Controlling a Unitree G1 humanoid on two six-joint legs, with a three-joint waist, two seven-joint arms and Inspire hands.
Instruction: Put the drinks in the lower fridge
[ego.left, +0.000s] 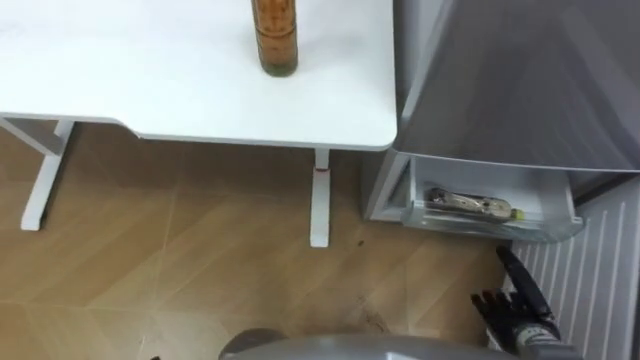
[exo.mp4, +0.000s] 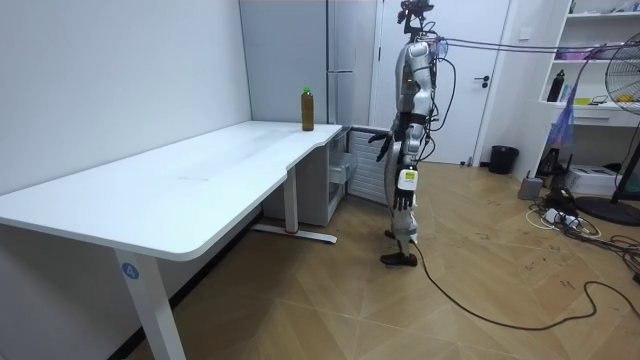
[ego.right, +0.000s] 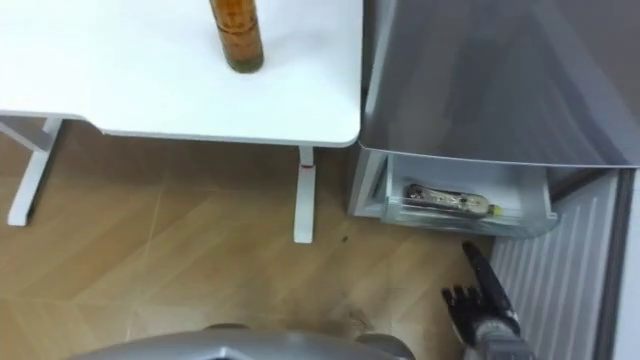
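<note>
Right hand (ego.left: 518, 315) is empty, fingers straight. 1 lying bottle (ego.left: 472, 205) rests in the fridge drawer (ego.left: 548, 222) just beyond the fingertips. 1 amber bottle (ego.left: 274, 35) stands on the desk (ego.left: 150, 90), far to their left. The risk is closing the drawer without it.

Bright, even indoor light fills the room. The white bench (ego.left: 200, 90) glows with soft glare, a faint shadow darkens the floor (ego.left: 180, 170) just beneath its edge, and the fridge (ego.left: 520, 80) shows a dull, streaky sheen.

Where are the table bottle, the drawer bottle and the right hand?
table bottle (ego.left: 275, 40), left eye view, mid body
drawer bottle (ego.left: 472, 204), left eye view, mid body
right hand (ego.left: 520, 315), left eye view, back of hand
</note>
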